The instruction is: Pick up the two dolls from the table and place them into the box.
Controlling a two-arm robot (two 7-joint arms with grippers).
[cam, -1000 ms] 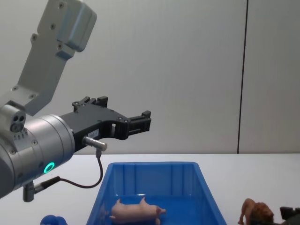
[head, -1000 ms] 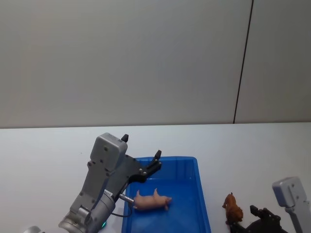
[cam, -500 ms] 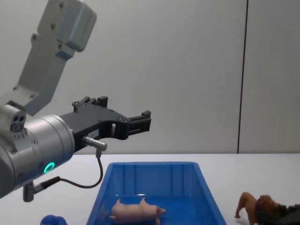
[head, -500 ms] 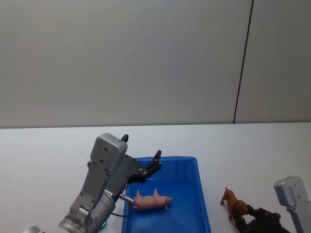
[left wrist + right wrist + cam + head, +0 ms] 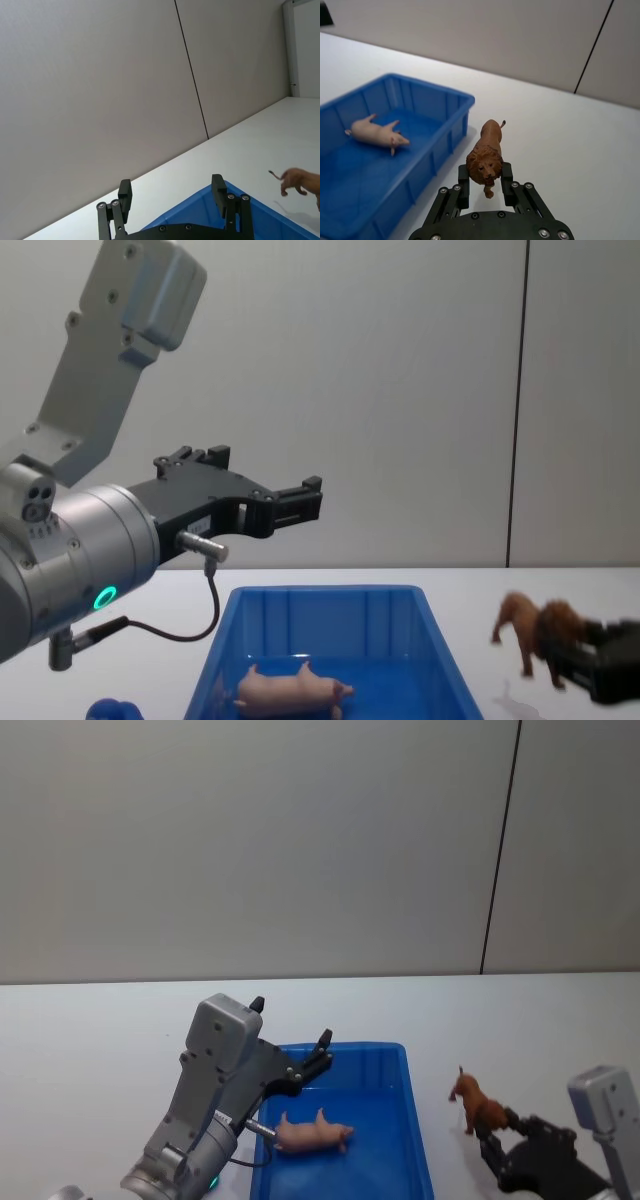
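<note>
Left gripper point(image 5: 265, 470), black and two-fingered on its grey arm, hovers above the left rear part of the large bright blue rectangular plastic bin point(image 5: 400, 1051), its fingers spread wide with nothing between them; the left wrist view confirms the gap is empty. Below it, the pale pink plastic pig figurine point(image 5: 313, 1132) lies on its side on the bin's floor, so that half of the job looks finished. To the right of the bin, just beyond its right wall, the brown maned plastic lion figurine point(image 5: 486, 150) is held off the plain white tabletop point(image 5: 100, 1020): the right gripper point(image 5: 485, 176) has its two black fingers closed against the lion's sides near the shoulders, head facing the wrist camera and tail pointing away. In the chest view the lion hangs clear of the surface, with a faint shadow beneath it. The step in hand appears to be the carry of the second doll. The next move likely calls for shifting the right arm leftward over the bin's right rim, keeping the lion high enough to clear that wall, then opening the fingers above the bare blue floor beside the pig.
</note>
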